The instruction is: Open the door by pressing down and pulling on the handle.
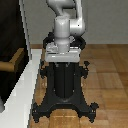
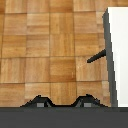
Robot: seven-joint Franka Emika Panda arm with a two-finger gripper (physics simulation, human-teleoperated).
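The door (image 1: 10, 35) is a tall black-brown panel at the exterior view's left, set in a white frame (image 1: 31, 75). The golden-brown handle (image 1: 15, 61) sticks out of the panel at about the height of the pedestal top. In the wrist view the white frame (image 2: 118, 55) runs along one side, and a short dark bar, the handle (image 2: 97, 56), juts from it over the wooden floor. My gripper (image 2: 62, 103) is open and empty, its two fingertips (image 2: 38, 102) wide apart, well away from the handle. The gripper is in the exterior view.
The black robot pedestal (image 1: 63, 85) with splayed feet stands on the wooden parquet floor (image 1: 107, 75), just beside the white frame. The white arm (image 1: 65, 22) rises from it and leaves the picture at the top.
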